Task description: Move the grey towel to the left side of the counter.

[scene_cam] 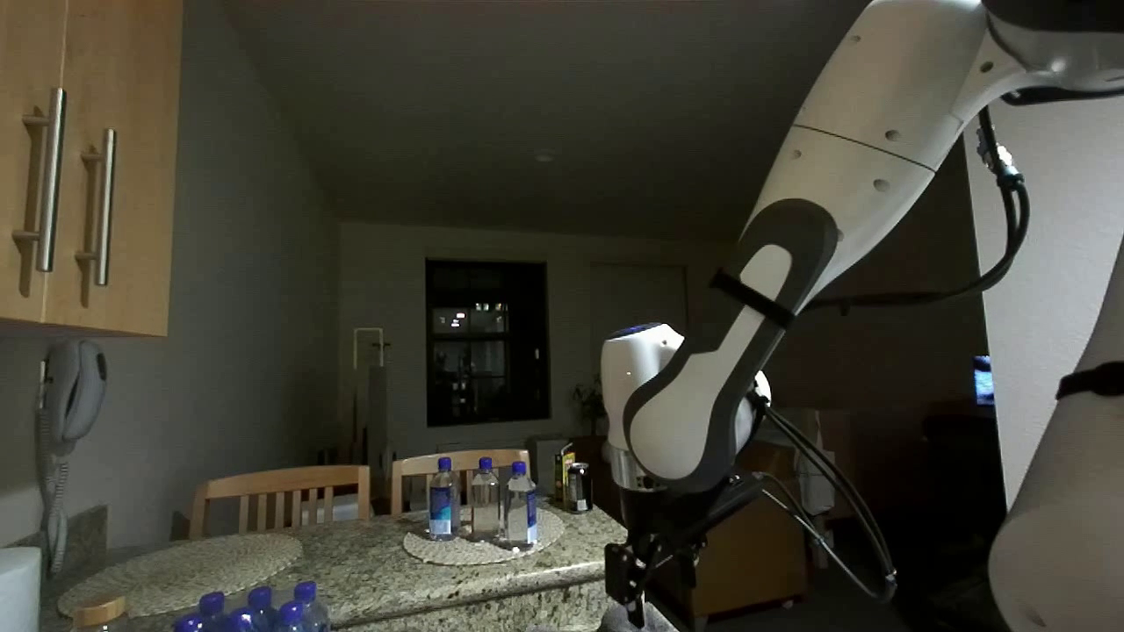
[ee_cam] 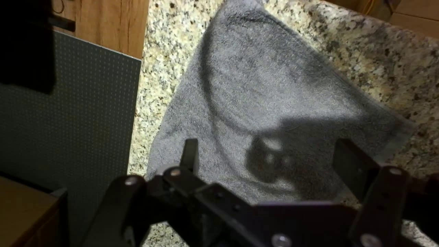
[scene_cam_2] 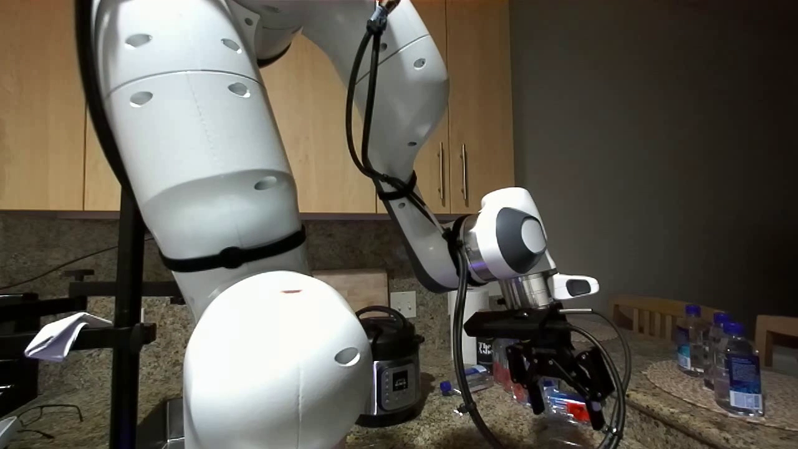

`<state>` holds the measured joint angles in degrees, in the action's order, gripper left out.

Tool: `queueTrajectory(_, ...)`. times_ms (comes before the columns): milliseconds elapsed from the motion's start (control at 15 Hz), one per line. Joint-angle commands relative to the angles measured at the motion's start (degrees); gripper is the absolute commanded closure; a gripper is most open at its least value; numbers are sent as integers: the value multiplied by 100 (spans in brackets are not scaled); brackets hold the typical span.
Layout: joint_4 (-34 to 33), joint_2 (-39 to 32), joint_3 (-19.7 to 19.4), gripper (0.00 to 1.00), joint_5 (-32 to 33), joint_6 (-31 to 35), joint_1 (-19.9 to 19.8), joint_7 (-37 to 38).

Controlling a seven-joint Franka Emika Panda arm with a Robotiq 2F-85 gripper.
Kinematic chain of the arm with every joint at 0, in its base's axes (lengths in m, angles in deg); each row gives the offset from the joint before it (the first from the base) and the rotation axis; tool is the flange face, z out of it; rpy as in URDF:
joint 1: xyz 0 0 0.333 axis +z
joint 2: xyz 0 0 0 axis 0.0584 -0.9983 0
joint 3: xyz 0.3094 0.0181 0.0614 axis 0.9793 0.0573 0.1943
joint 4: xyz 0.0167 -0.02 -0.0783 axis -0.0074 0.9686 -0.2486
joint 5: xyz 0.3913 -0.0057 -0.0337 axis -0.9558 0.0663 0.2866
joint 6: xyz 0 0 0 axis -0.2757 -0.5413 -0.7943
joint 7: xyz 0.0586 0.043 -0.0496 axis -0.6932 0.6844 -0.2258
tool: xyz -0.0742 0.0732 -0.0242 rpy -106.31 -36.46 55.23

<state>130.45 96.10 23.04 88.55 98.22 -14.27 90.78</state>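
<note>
The grey towel (ee_cam: pixel 247 68) lies spread with a few soft folds on the speckled granite counter (ee_cam: pixel 168 41) in the wrist view. One corner points to the top of the picture and another to the right. In an exterior view only a sliver of the towel (scene_cam: pixel 657 621) shows at the bottom edge, under the gripper (scene_cam: pixel 654 597). My gripper (ee_cam: pixel 265 147) is open and empty above the towel's lower part, its fingers wide apart, its shadow on the cloth. In an exterior view the gripper (scene_cam_2: pixel 567 416) points down over the counter (scene_cam_2: pixel 436 430); the towel is out of view there.
Three water bottles (scene_cam: pixel 486 500) stand on a round placemat (scene_cam: pixel 553 527) on the raised granite ledge (scene_cam: pixel 351 570). More blue-capped bottles (scene_cam: pixel 261 606) cluster below it. A pressure cooker (scene_cam_2: pixel 396 374) and paper roll (scene_cam_2: pixel 467 305) stand at the back. The counter's edge borders a grey panel (ee_cam: pixel 96 96).
</note>
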Motion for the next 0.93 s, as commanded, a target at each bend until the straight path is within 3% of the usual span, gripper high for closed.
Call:
queueTrajectory(0,-6,-13,-137,0,21,89,115,38)
queueTrajectory(400,-536,-552,-310,0,58,303,113,-63)
queueTrajectory(867,-1838,-1826,-632,0,390,319,245,-204)
